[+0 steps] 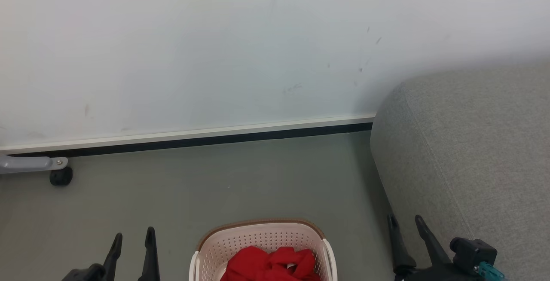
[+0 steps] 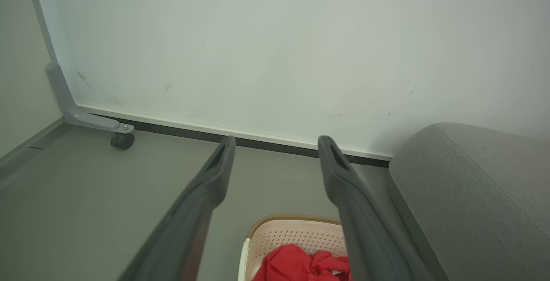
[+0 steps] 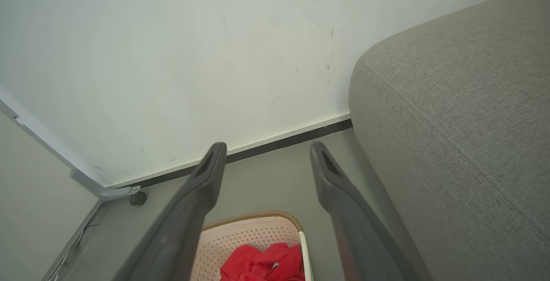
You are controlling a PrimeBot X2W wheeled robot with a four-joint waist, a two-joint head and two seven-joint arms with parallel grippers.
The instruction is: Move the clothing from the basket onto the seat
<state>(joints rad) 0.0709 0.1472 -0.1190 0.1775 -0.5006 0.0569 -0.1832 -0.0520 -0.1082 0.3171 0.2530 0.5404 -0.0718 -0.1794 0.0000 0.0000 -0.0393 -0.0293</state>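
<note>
**Clothing heaped in the basket, both claws spread**

Head view: the red fabric lies crumpled inside the basket, a scrap of white showing among its folds; the basket, cream with perforated walls and a brown rim, stands on the grey floor at the lower middle, near the seat but apart from it; the seat, grey and woven with a rounded corner, occupies the right side. The left claw rises at the lower left, its fingers parted and gripping nothing, clear of the basket; the right claw rises at the lower right, likewise spread and holding nothing, its tips seen against the seat's lower edge, though contact cannot be told. Behind, a pale wall meets the floor along a dark skirting strip; a black caster stands at the far left. Wrist views: each claw's two fingers stand wide apart above the floor; the basket and its red contents show low between them; the seat lies to the right.
</note>
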